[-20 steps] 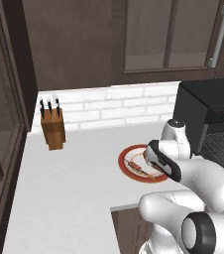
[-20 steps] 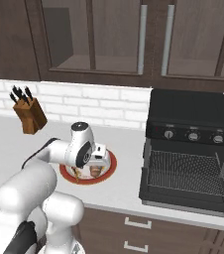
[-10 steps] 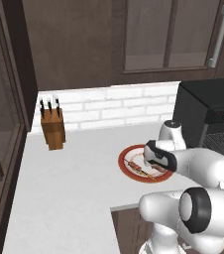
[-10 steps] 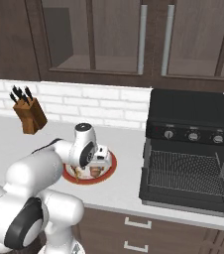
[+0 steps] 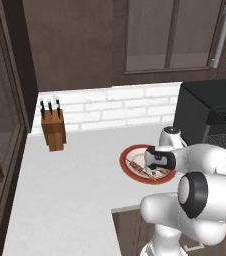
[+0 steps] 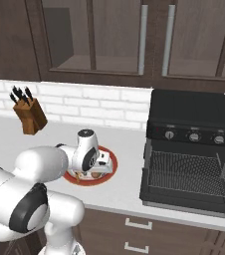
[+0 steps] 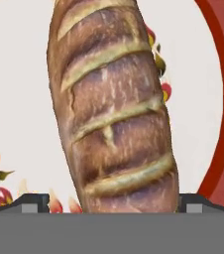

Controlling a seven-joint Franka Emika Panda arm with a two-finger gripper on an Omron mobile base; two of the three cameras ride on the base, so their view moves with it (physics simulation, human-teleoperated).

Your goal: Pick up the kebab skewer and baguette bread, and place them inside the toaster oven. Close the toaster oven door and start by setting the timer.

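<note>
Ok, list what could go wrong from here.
1. The fingertips straddle the baguette near one end, so a grasp there may let it tilt or slip.
2. The skewer lies beside the loaf on the same plate; closing could nudge it or shift the plate.
3. The oven door hangs open and low, so a low carry to the rack might clip it.

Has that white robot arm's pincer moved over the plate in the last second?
Yes. In the left base view the pincer has dropped lower onto the red-rimmed plate, judged against the knife block, which stayed put. It now straddles the bread.
</note>
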